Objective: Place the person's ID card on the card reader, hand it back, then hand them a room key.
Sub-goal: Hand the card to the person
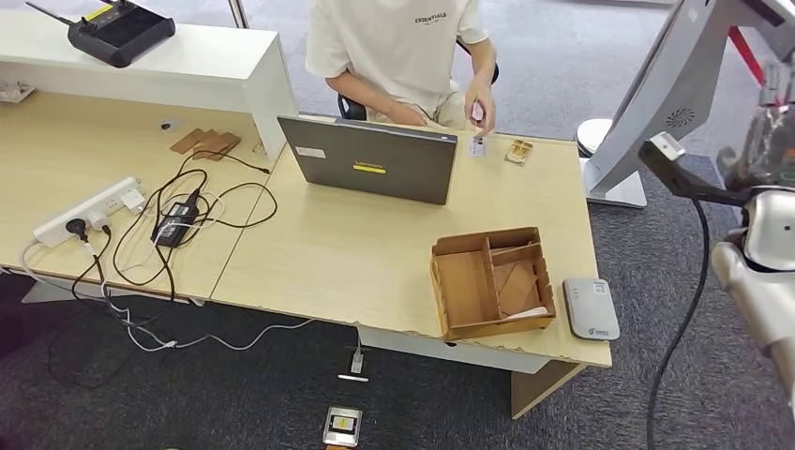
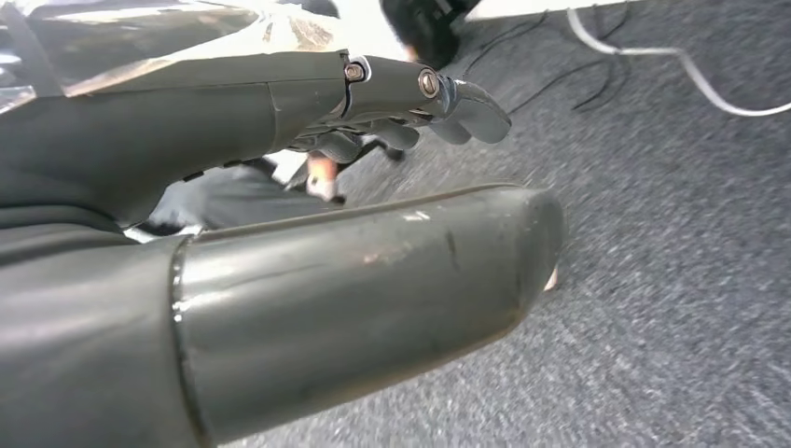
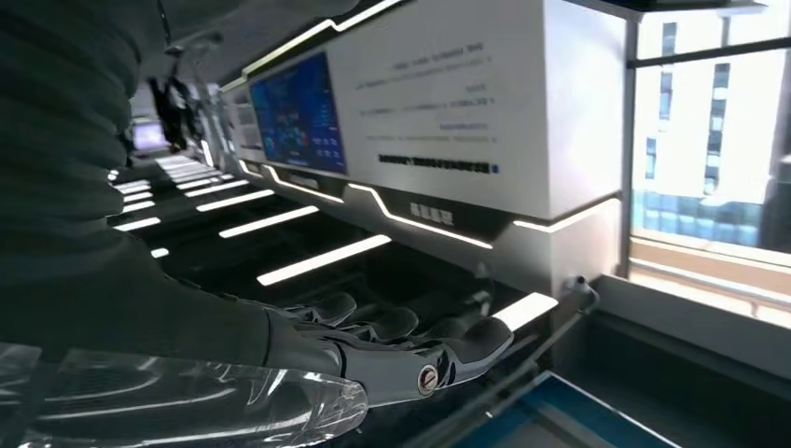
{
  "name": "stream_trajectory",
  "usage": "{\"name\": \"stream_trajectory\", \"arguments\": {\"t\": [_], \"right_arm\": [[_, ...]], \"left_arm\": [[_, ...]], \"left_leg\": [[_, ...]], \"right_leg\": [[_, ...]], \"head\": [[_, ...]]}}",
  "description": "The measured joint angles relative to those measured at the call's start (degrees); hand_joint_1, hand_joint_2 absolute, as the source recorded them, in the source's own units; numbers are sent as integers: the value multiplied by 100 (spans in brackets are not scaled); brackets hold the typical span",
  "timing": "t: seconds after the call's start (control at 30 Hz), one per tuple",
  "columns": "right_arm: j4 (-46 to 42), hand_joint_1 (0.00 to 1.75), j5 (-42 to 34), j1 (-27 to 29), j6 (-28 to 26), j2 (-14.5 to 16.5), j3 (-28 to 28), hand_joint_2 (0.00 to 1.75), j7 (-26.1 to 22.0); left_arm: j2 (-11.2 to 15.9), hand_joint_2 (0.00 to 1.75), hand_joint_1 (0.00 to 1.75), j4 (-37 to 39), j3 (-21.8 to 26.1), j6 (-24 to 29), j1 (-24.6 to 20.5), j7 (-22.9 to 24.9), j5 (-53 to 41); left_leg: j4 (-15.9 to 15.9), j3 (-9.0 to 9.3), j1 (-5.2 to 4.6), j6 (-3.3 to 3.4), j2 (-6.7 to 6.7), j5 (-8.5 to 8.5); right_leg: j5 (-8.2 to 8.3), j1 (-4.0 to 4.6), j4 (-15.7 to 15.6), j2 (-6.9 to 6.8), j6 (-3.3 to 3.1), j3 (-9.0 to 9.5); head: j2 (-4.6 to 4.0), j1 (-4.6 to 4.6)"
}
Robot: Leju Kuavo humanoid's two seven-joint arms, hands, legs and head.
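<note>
A: What's the biggest thing in front of the robot?
B: A long wooden desk (image 1: 319, 253), with a white raised counter (image 1: 187, 66) along its far left part and grey carpet around it.

A: Anyone at it?
B: A person in a white T-shirt (image 1: 398, 42) sits at the far side, behind a grey laptop (image 1: 370, 159) whose lid faces the robot.

A: And the smaller things?
B: A brown cardboard tray (image 1: 489, 281) with several compartments stands near the desk's front right corner. Just beside it, to its right, lies the white card reader (image 1: 591, 307). A white power strip (image 1: 84, 212) and a tangle of black cables lie on the left half, and a black controller (image 1: 120, 30) rests on the counter.

A: Where's the ID card?
B: The person's hand (image 1: 480, 105) rests at the far edge, right of the laptop, and a small card (image 1: 478, 145) lies on the desk just in front of it, well apart from the reader. A little wooden piece (image 1: 518, 150) sits beside it.

A: The robot's hands?
B: The left hand (image 2: 373, 103) hangs over the carpet, fingers loosely apart, holding nothing. The right hand (image 3: 392, 345) is stretched out flat, fingers (image 3: 466, 341) extended and spread, also holding nothing.
</note>
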Motion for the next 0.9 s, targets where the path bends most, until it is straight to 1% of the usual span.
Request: {"name": "stream_trajectory", "arguments": {"t": [0.1,0.23,0.33,0.4,0.47,0.57,0.67,0.77,0.9], "right_arm": [[313,0,-433,339,-19,-220,-310,175,119],[661,0,-910,808,-124,-427,-677,175,233],[912,0,-1500,1351,-257,-572,-1004,175,315],[1076,0,-1870,1740,-280,-612,-1211,175,334],[1250,0,-2236,2134,-298,-624,-1411,175,309],[1524,0,-2868,2858,-372,-604,-1779,175,206],[1729,0,-3254,3435,-430,-534,-2092,175,119],[1900,0,-3470,3806,-440,-455,-2362,175,84],[2096,0,-3636,4111,-443,-303,-2672,175,53]], "left_arm": [[-3,0,0,17,24,26,54,-5,137],[-9,0,0,36,31,26,53,47,242],[-22,0,0,38,28,25,62,92,316],[-27,0,0,42,27,24,76,101,358],[-30,0,0,47,19,23,65,102,380],[-46,0,0,49,-13,22,50,124,410],[-56,0,0,51,-52,10,47,179,432],[-56,0,0,51,-101,-21,11,207,436],[-56,0,0,51,-166,-46,-26,225,457]], "left_leg": [[-1,-2,-1,4,-1,-3],[-1,4,-4,9,0,-7],[-1,7,4,11,-24,-8],[-3,5,3,13,-31,-11],[-4,10,3,15,-31,-15],[-5,15,5,19,-60,-19],[-8,14,2,23,-67,-23],[-9,16,2,25,-62,-24],[-9,19,2,25,-54,-24]], "right_leg": [[-1,1,-1,-1,2,1],[-2,1,-4,2,4,3],[-10,7,-9,-16,14,18],[-12,8,-9,-19,17,16],[-16,7,-11,-17,19,20],[-32,7,-15,-48,26,43],[-35,0,-13,-55,26,42],[-36,0,-13,-52,26,41],[-35,-2,-14,-46,26,43]], "head": [[0,1],[0,-2],[0,2],[0,2],[0,-11],[0,-19],[0,-23],[0,-21],[0,-20]]}}
